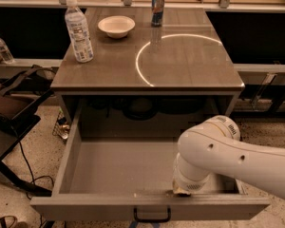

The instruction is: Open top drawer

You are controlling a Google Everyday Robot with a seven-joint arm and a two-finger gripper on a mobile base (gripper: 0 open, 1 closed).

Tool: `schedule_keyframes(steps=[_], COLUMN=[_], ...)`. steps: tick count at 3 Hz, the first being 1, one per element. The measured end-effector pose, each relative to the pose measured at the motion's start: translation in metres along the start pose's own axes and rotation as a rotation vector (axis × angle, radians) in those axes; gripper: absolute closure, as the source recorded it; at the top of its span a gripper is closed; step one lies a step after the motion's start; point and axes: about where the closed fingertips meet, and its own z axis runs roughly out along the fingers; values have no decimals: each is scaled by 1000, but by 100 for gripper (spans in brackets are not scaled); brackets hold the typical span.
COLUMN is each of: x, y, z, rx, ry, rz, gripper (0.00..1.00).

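Note:
The top drawer [109, 165] stands pulled far out from under the table top, showing its plain grey box interior. Its flat grey front [85, 209] is at the bottom of the view, with the small black loop handle [152, 216] at its centre. My white arm [237, 156] reaches in from the right. My gripper [183, 192] sits at the arm's end, down behind the inside of the drawer front, right of the handle. The drawer front hides its tips. The drawer holds some dark round things at the back.
On the brown table top [180, 65] stand a water bottle [79, 30], a white bowl [116, 26] and a drink can [157, 7]. A dark bag and stand [14, 113] are at the left, with cables on the floor. A second bottle [2, 49] is at the far left.

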Motion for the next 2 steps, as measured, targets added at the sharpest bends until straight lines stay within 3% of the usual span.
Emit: schedule_keyframes(steps=[1,2], x=[4,4], y=[26,26], z=[8,8], rx=[-55,-55], ry=[-1,-1], rz=[-32,-32], gripper=[100,100])
